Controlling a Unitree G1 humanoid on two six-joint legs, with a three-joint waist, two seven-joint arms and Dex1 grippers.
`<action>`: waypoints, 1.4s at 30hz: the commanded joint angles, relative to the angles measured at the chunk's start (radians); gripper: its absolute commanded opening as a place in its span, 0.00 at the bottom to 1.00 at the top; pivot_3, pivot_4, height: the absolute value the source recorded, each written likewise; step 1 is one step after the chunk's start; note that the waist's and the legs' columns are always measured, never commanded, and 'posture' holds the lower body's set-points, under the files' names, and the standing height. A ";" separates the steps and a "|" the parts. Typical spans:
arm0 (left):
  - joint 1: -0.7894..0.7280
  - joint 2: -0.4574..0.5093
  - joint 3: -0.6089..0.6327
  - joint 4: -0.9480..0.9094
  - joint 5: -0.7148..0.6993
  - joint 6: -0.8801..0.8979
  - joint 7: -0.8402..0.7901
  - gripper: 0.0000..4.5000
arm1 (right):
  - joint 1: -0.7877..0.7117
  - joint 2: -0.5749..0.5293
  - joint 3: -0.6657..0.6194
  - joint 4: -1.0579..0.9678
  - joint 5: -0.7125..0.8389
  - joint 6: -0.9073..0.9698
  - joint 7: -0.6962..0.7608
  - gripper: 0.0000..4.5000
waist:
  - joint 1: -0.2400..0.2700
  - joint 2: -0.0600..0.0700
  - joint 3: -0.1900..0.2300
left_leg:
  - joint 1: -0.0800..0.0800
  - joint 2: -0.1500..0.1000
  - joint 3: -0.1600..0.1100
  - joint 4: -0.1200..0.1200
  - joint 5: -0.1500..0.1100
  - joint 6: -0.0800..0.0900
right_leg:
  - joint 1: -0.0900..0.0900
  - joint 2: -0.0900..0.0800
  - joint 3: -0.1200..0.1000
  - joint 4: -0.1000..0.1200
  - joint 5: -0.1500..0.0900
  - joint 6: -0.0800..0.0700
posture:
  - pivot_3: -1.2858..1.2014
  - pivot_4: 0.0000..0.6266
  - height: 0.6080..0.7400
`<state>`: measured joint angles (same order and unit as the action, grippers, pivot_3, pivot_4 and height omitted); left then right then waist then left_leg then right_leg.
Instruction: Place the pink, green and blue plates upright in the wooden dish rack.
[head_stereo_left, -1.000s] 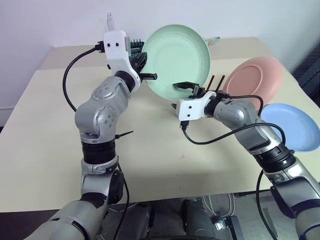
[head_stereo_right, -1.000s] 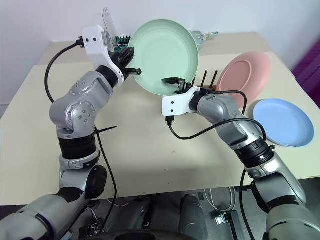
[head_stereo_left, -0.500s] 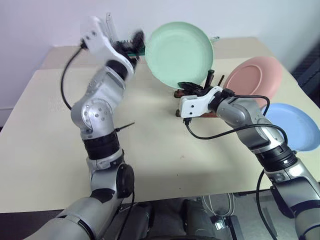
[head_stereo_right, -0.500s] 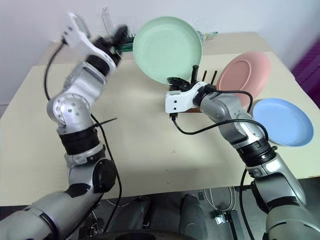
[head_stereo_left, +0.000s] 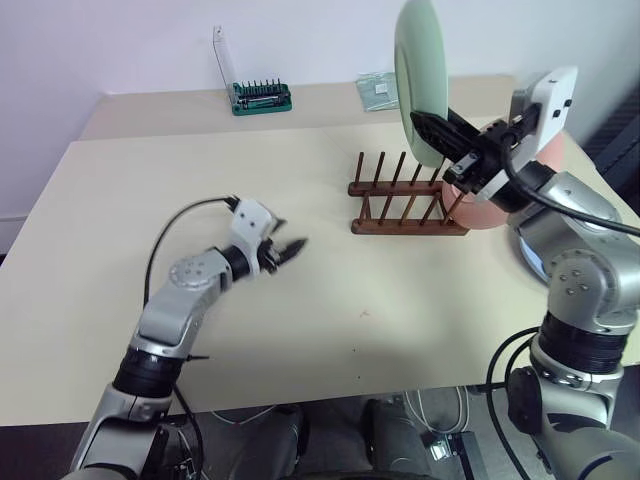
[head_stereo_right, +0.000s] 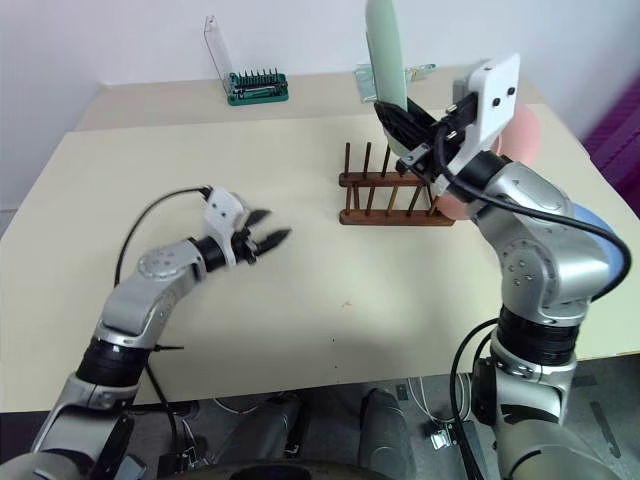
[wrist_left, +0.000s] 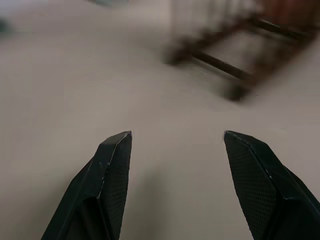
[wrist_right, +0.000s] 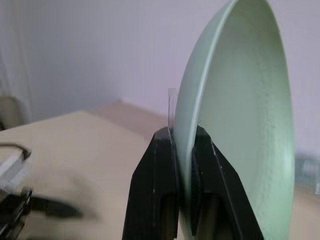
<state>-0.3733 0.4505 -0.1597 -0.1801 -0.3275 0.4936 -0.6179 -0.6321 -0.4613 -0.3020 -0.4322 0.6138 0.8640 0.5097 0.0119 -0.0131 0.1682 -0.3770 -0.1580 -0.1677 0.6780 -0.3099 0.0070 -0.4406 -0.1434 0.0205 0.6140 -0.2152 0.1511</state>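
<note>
right gripper (head_stereo_left: 432, 125) clamped on green plate (head_stereo_left: 418, 72) rim, edge-on above dish rack (head_stereo_left: 405, 207) near table's (head_stereo_left: 300, 340) far right; thin pinch, plate could swing, miss pegs; left gripper (head_stereo_left: 287, 248) spread, empty

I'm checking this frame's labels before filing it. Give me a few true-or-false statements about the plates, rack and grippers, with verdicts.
1. The right gripper is pinching the green plate's rim. True.
2. The green plate already sits between the wooden dish rack's pegs. False: it is held on edge above the rack.
3. The left gripper is open and holds nothing. True.
4. The pink plate lies in front of the rack. False: it is behind the right arm, beyond the rack.
</note>
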 joint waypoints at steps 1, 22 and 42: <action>0.007 0.011 -0.026 -0.100 -0.025 -0.035 -0.089 0.66 | -0.032 -0.001 -0.076 0.009 0.118 0.086 -0.052 0.00 | 0.000 0.002 -0.001 | 0.000 0.000 0.000 0.000 0.000 0.000 | 0.000 0.000 0.000 0.000 0.000 0.000 | 0.52 0.24 1.00; 0.040 -0.017 -0.018 -0.159 -0.045 0.000 -0.113 0.67 | -0.116 -0.061 -0.087 0.340 0.183 0.145 -0.143 0.24 | 0.001 0.003 -0.001 | 0.001 0.000 0.002 -0.001 0.000 0.000 | 0.000 0.000 0.001 0.000 0.000 0.000 | 0.52 0.24 1.00; 0.032 0.008 -0.024 -0.148 -0.036 -0.005 -0.154 0.67 | 0.372 -0.581 -0.366 0.010 0.031 -0.043 0.310 0.67 | 0.021 0.004 -0.001 | 0.001 0.001 0.003 -0.001 -0.001 0.001 | 0.001 0.000 0.000 -0.002 0.000 0.000 | 0.52 0.24 1.00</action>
<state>-0.3349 0.4516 -0.1875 -0.3059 -0.3603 0.5084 -0.7598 -0.3168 -1.0311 -0.5966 -0.4051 0.6522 0.8119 0.7572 0.0332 -0.0091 0.1676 -0.3753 -0.1573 -0.1649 0.6772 -0.3107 0.0083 -0.4382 -0.1433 0.0206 0.6116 -0.2153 0.1515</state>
